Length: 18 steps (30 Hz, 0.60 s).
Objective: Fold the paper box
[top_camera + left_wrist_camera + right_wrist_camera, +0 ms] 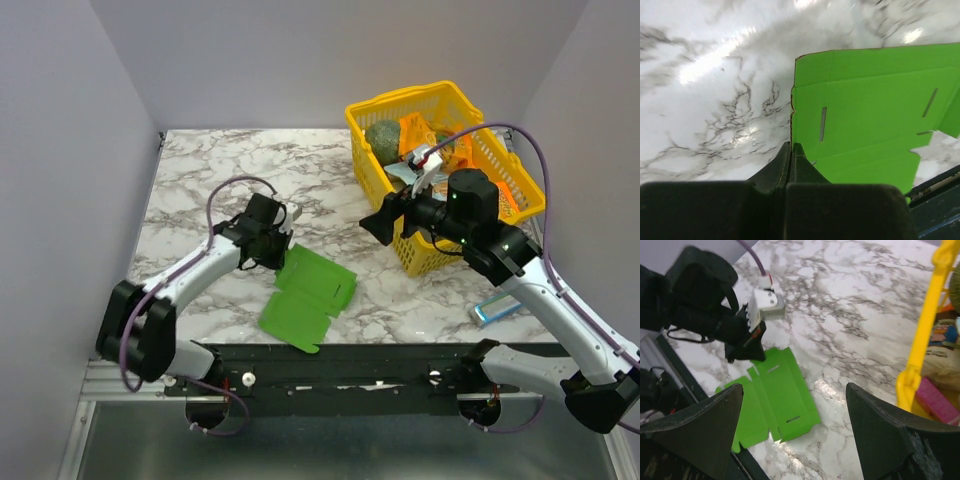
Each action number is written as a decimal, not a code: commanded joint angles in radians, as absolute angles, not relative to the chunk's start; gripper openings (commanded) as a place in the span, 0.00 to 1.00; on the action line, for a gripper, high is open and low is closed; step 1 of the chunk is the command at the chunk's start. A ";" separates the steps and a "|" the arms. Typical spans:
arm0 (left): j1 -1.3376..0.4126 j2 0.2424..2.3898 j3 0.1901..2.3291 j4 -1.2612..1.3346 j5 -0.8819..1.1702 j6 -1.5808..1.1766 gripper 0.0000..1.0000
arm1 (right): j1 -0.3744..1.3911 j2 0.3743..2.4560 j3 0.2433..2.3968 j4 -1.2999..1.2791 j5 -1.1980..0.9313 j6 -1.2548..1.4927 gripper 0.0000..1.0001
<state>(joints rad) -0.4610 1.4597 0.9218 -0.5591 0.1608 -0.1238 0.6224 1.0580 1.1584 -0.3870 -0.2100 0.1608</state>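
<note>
Closest in the left wrist view are the left gripper's [791, 148] two black fingers [807, 172], pressed together with no gap between them. The box [865, 115], still a flat green creased cut-out, lies just ahead and to the right. Its left edge runs straight down into the seam between the fingers, so they appear to pinch that edge. Two narrow slots are cut into the card.

From above, the box [305, 295] lies on the marble table [220, 180] near its front edge, between the two arms and nearer the left one. The left gripper [281, 256] reaches down to the card's far-left corner. The rest of the card stretches away from it towards the near edge.

The right gripper [372, 226] hangs above the table, well apart from the box, with its jaws spread wide and nothing between them. Its own camera looks between the fingers [695, 425] down at the box [775, 400], with the left gripper [736, 359] at the card's upper corner. A yellow basket [425, 255] full of items stands just behind the right gripper. A small blue pack [497, 308] lies on the table beside the right arm.
</note>
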 commanded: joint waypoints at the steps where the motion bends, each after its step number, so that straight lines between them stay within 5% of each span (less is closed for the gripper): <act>1: -0.468 1.177 0.856 -0.390 0.144 -0.049 0.00 | 0.650 1.087 1.161 -0.400 -0.411 0.052 0.90; 6: -0.469 0.937 0.772 -0.299 0.198 -0.006 0.00 | 0.759 1.184 1.198 -0.457 -0.331 0.011 0.87; 18: -0.471 0.859 0.765 -0.296 0.425 0.043 0.00 | 0.785 1.282 1.192 -0.390 -0.169 -0.120 0.87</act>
